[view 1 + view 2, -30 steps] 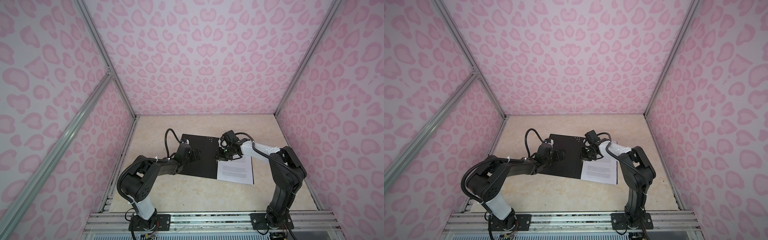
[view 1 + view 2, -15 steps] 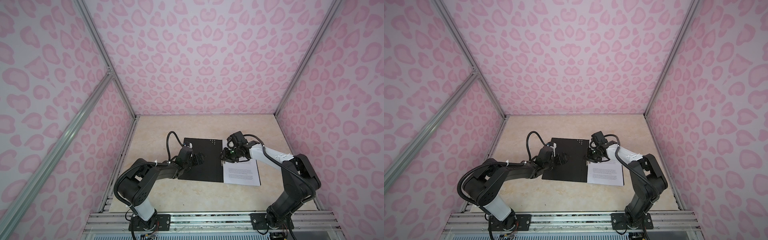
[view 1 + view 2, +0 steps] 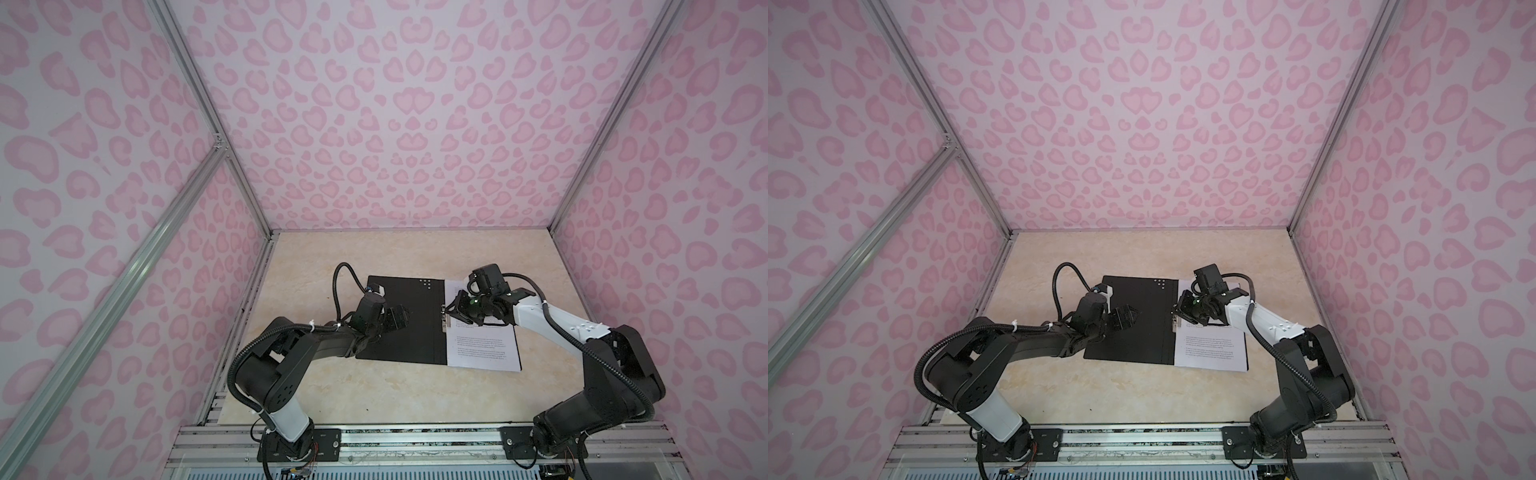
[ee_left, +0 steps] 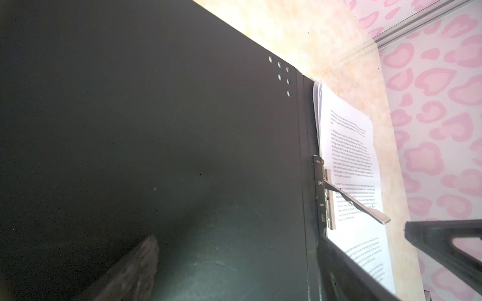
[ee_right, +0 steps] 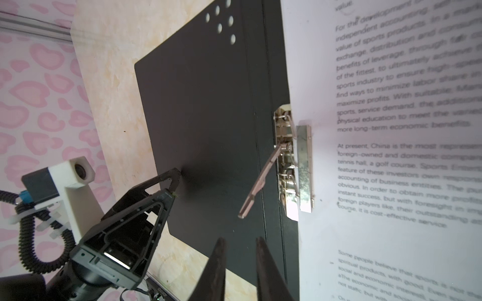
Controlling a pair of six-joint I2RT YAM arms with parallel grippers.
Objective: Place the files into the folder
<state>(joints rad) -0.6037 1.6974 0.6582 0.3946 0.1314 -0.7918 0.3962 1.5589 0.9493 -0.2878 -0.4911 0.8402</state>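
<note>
The folder (image 3: 415, 336) (image 3: 1142, 338) lies open on the table, black inside up. The files (image 3: 484, 349) (image 3: 1212, 349), white printed sheets, lie stacked on its right half. At the spine the metal clip (image 5: 303, 166) (image 4: 324, 192) has its bar over the sheets' edge and its lever (image 5: 260, 182) raised. My left gripper (image 3: 401, 319) (image 3: 1127, 318) (image 4: 237, 239) is open, with its fingertips down on the bare left flap. My right gripper (image 3: 446, 309) (image 3: 1177, 309) (image 5: 240, 241) hovers just short of the lever, its jaws a narrow gap apart with nothing between them.
Pink patterned walls (image 3: 415, 124) enclose the beige tabletop (image 3: 374, 386) on three sides. A metal rail (image 3: 374, 436) runs along the front edge, where both arm bases are mounted. The right arm's elbow (image 3: 623, 361) stands close to the right wall.
The folder and files have slid slightly to the right. The right arm has swung outward to the right, its gripper staying near the clip. The left gripper stays on the flap.
</note>
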